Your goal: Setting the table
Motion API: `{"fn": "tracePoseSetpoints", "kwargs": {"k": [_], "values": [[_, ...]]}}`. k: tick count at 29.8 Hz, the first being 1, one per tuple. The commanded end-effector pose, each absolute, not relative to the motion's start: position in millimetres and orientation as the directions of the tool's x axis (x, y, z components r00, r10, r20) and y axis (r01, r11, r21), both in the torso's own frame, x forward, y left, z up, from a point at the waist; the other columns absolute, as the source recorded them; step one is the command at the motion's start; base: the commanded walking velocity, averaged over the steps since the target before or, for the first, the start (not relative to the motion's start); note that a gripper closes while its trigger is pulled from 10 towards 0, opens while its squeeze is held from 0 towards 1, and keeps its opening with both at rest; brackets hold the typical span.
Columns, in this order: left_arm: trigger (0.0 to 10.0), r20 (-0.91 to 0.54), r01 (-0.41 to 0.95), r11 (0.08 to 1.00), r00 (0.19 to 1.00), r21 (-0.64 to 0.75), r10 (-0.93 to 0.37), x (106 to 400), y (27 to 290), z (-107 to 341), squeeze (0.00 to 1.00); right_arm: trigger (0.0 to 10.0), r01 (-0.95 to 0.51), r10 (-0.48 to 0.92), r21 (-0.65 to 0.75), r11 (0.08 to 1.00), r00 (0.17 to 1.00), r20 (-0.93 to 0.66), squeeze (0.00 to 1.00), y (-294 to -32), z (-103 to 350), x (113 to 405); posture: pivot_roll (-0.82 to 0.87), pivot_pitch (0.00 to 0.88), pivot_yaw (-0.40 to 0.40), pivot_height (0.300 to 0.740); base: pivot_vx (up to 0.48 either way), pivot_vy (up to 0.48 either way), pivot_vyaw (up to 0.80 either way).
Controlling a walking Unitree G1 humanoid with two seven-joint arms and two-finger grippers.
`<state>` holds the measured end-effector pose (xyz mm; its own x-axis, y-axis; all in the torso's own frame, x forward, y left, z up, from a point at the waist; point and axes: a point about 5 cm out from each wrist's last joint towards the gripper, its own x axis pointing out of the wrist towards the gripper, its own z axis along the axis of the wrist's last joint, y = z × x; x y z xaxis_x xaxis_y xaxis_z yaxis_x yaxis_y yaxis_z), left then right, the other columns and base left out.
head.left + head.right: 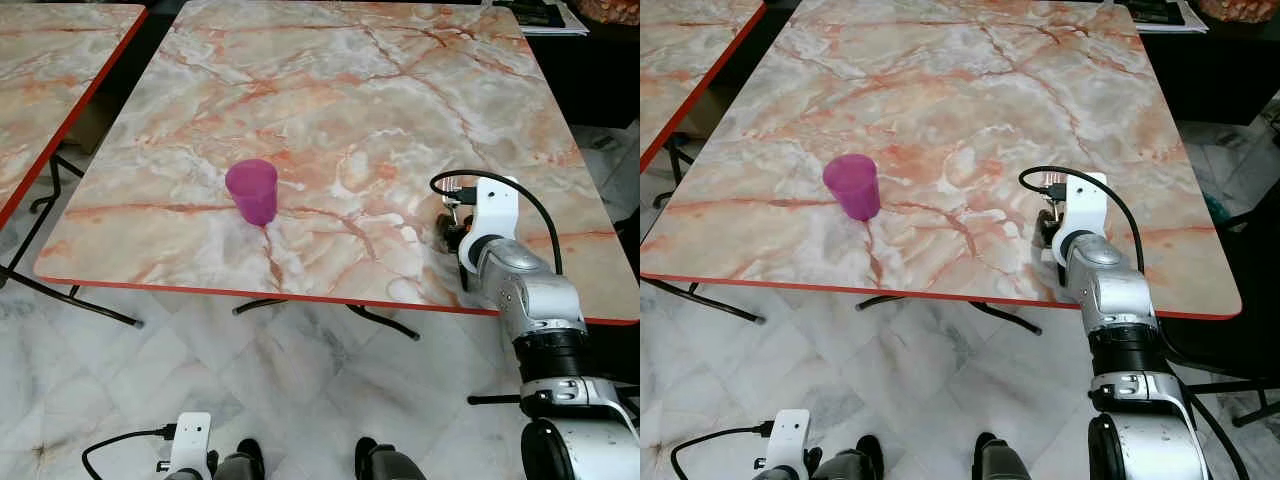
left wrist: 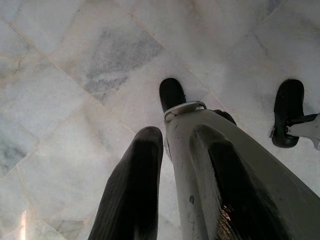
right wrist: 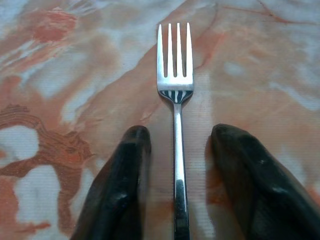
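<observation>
Nearest to me, low at the left, my left arm hangs idle over the pale marble floor (image 1: 300, 370); through its wrist camera the left claw (image 2: 172, 187) points down at the tiles, its two fingers standing a little apart with nothing between them, and the robot's two black feet show beyond it.

Further out, on the right, my right arm reaches over the near red edge of the bench (image 1: 330, 110), whose top is marbled in orange and white. The right claw (image 3: 180, 170) sits low on the near-right part of that top. In its wrist view I see its fingers (image 3: 120, 185) spread to either side of a metal fork (image 3: 176, 100) that lies flat on the bench, tines pointing away from the claw. The handle runs down the gap between the fingers and neither finger touches it, so the claw is open around the fork, not gripping it. From the head cameras the fork is mostly hidden behind the white wrist housing.

To the left of the claw and well apart from it, a purple plastic cup (image 1: 252, 191) stands on the bench, wider at the rim.

At the far left I see a second bench (image 1: 45, 70) with the same marbled top
</observation>
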<state>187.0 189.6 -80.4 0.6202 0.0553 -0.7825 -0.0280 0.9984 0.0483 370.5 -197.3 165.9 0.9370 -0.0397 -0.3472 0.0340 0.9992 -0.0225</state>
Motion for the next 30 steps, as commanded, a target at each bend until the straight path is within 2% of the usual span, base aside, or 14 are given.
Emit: {"fn": "tracePoseSetpoints", "kwargs": {"k": [1,30], "values": [[10.0,-0.855,-0.015,1.0,0.518,0.007,0.014,158.5,179.8,-95.7,0.0,0.0,0.026,-0.032,-0.024,0.999,0.932,-0.362,0.0,-194.6,163.5,369.1,-0.12,0.264,-0.024,0.74,0.0,0.0,0.0],[10.0,-0.858,0.002,1.0,0.513,0.009,0.007,155.7,180.2,-96.7,0.0,0.0,0.013,-0.021,-0.023,1.0,0.932,-0.361,0.0,-188.4,158.9,366.3,-0.11,0.241,-0.017,0.74,0.0,0.0,0.0]]}}
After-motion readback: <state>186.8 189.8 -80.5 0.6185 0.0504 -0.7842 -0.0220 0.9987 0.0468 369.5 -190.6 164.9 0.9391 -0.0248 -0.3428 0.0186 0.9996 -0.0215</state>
